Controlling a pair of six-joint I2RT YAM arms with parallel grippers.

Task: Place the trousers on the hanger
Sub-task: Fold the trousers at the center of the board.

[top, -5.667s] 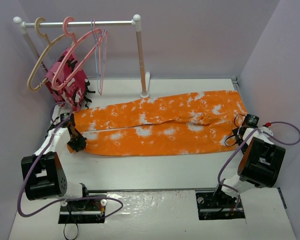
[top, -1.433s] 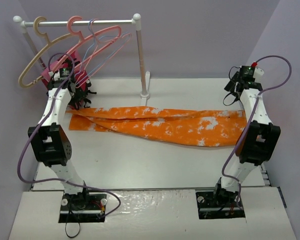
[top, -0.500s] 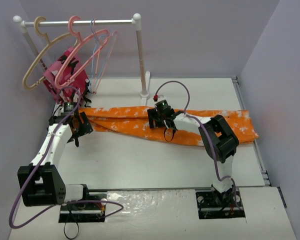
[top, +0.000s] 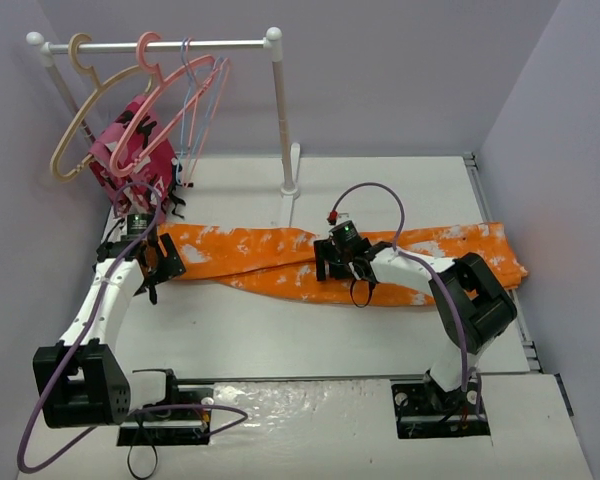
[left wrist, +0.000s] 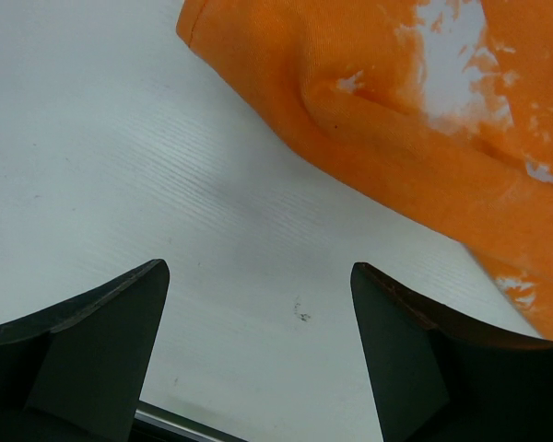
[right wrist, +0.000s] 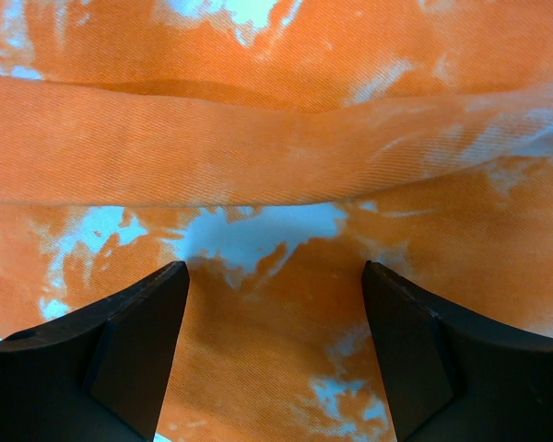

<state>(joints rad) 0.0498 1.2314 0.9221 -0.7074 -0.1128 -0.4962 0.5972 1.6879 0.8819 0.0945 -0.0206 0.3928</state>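
Left pincer (left wrist: 258, 281) wide over table (left wrist: 92, 138) beside the trousers (left wrist: 415, 110); right pincer (right wrist: 275, 281) wide over their fold, wrist-view only.

White rack (top: 279, 110) at the table's (top: 280, 330) back; beige hanger (top: 87, 70) and thin wire hangers (top: 192, 100) hooked over its bar; pink patterned backpack below them.

**Lilac walls close round a white counter**

Plain pale-lilac walls (top: 400, 80) shut the scene in at 9, 12 and 3 o'clock, shading softly darker toward the corners. The white counter (top: 280, 325) fills the middle, matte and evenly lit; the left wrist view shows it faintly ribbed. A white-posted clothes rail (top: 278, 110) with a silvery bar (top: 245, 43) stands at 11 o'clock. At 6 o'clock a glossier white strip (top: 310, 415) catches the light.
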